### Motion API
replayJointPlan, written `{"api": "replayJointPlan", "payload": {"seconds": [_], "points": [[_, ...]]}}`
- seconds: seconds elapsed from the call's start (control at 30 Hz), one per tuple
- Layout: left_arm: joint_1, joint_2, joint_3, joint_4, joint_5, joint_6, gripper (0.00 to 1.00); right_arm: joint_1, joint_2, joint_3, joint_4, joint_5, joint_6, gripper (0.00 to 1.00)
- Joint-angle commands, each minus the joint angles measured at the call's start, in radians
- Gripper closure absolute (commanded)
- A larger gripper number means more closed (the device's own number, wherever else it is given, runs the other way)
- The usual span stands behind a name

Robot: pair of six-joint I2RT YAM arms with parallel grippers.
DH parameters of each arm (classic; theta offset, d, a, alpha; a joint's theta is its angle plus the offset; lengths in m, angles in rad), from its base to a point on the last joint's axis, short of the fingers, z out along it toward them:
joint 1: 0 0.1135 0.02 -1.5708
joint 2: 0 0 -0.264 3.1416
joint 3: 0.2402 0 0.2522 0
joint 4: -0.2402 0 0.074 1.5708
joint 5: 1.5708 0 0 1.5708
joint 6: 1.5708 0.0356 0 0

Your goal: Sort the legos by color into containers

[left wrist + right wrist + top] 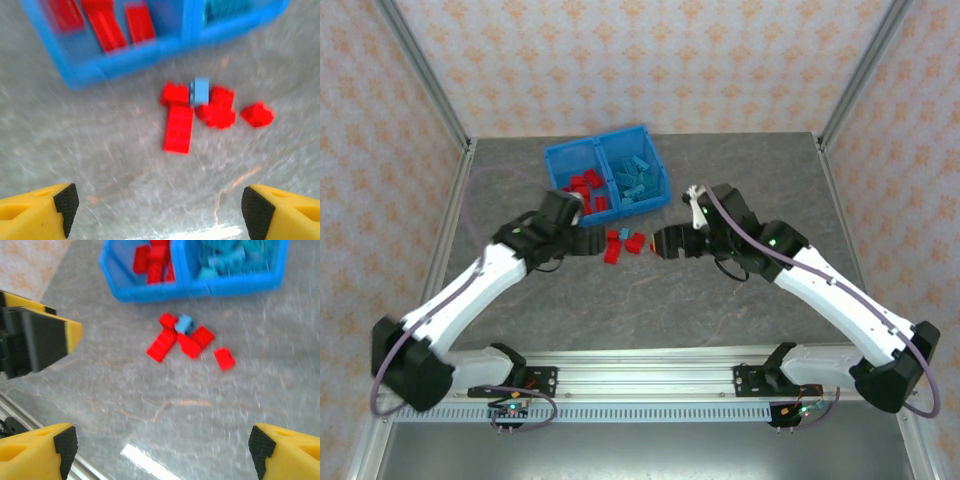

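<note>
Flanking the loose legos (623,244), left hand (160,206) and right hand (162,447) hover agape.

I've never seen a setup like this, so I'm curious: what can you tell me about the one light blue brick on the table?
The light blue brick is small and squarish, seemingly smooth plastic; blur hides its studs. It lies on the grey table close to the blue bin, outside both compartments, within a loose cluster of red bricks, touching at least one beside it. Nothing grips it.
</note>
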Motion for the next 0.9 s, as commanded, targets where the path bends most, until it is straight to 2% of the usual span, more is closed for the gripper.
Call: {"api": "replayJointPlan", "payload": {"seconds": [0.0,0.1,0.2,0.4,0.43,0.47,0.57,0.6,0.63,0.7,0.77,0.87], "points": [[-0.051,0.158,0.044,0.002,0.016,-0.039,0.14,0.007,-0.056,-0.08,-0.017,0.022,0.085,0.1],[-0.059,0.317,0.08,0.047,0.052,-0.012,0.18,0.007,-0.088,-0.115,-0.017,0.026,0.109,0.1],[-0.06,0.424,0.101,0.098,0.012,0.009,0.21,0.007,-0.102,-0.124,-0.027,0.031,0.109,0.1],[-0.06,0.536,0.118,0.185,-0.015,0.037,0.3,0.007,-0.108,-0.126,-0.055,0.042,0.095,0.09],[-0.06,0.549,0.122,0.189,-0.008,0.037,0.34,0.007,-0.108,-0.128,-0.054,0.042,0.095,0.1],[-0.06,0.561,0.129,0.19,-0.003,0.035,0.44,0.007,-0.109,-0.13,-0.054,0.041,0.096,0.09],[-0.063,0.581,0.13,0.189,-0.001,0.024,0.49,0.007,-0.108,-0.136,-0.053,0.03,0.103,0.09],[-0.064,0.584,0.126,0.193,0.002,0.022,0.57,0.007,-0.108,-0.137,-0.056,0.026,0.104,0.09],[-0.064,0.586,0.121,0.195,0.007,0.023,0.6,0.007,-0.108,-0.137,-0.058,0.022,0.104,0.09],[-0.066,0.595,0.121,0.186,0.016,0.025,0.61,0.007,-0.109,-0.138,-0.064,0.018,0.108,0.09],[-0.071,0.596,0.121,0.177,0.024,0.032,0.7,0.007,-0.113,-0.14,-0.066,0.018,0.11,0.09],[-0.087,0.573,0.112,0.157,0.009,0.04,0.71,0.007,-0.118,-0.146,-0.063,0.017,0.119,0.09]]}}
